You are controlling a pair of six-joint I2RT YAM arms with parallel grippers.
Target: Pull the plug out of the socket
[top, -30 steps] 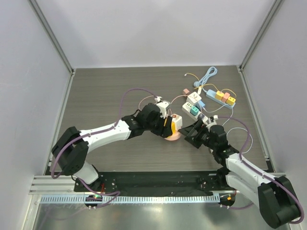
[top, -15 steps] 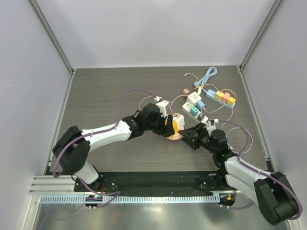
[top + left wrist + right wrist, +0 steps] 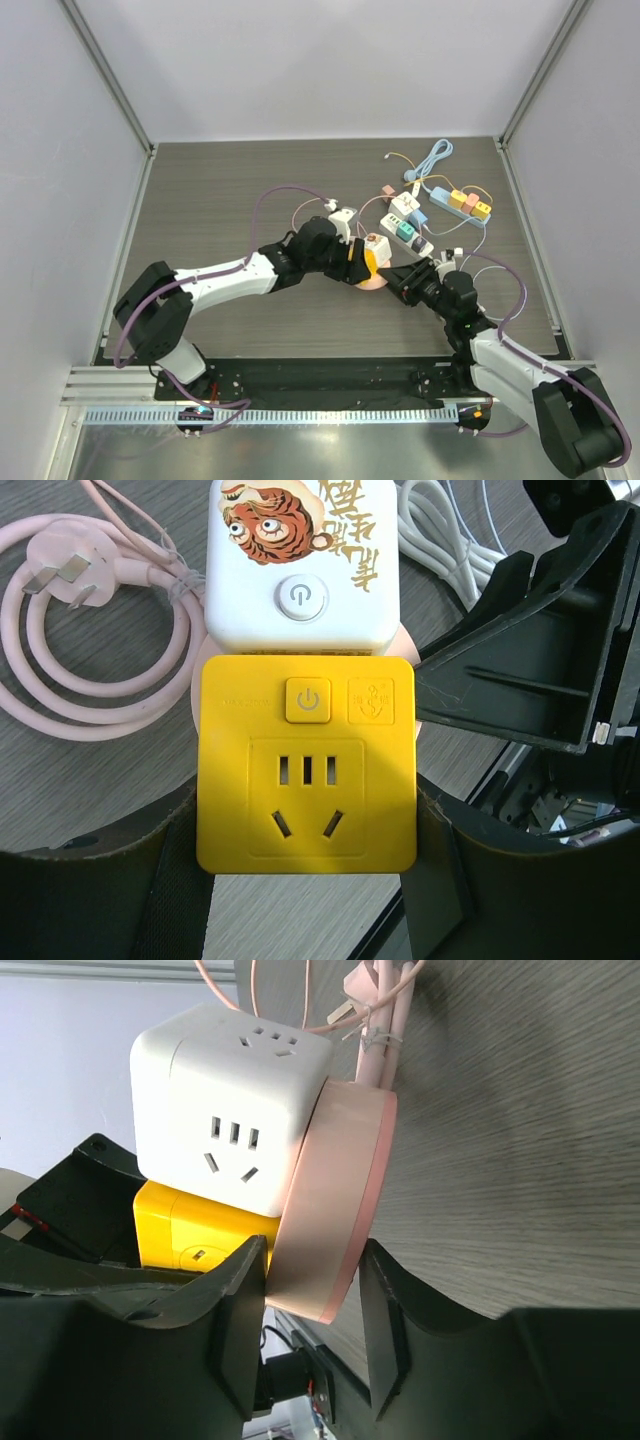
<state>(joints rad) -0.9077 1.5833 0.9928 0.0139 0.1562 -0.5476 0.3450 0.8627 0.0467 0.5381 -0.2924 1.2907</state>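
**Task item.** The yellow plug cube [image 3: 308,765] sits mid-frame in the left wrist view. The left gripper [image 3: 305,825] pinches it by its two side faces.

**Seating.** It stands on the face of the pink round socket base [image 3: 335,1210], touching a white tiger-printed cube [image 3: 300,565].

**Right gripper.** The right gripper [image 3: 310,1270] straddles the base's rim edge-on, its fingers apparently pressed on both flat faces.

**Judgement.** The pull axis runs square to the disc, with the cube leaving toward the left of the top view.

**Surroundings.** The table [image 3: 220,190] is dark wood-grain, with a pink cord [image 3: 100,630] and a power strip [image 3: 465,203] nearby.

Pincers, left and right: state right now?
Left pincer: closed, holding the yellow socket cube.
Right pincer: closed on the pink base.
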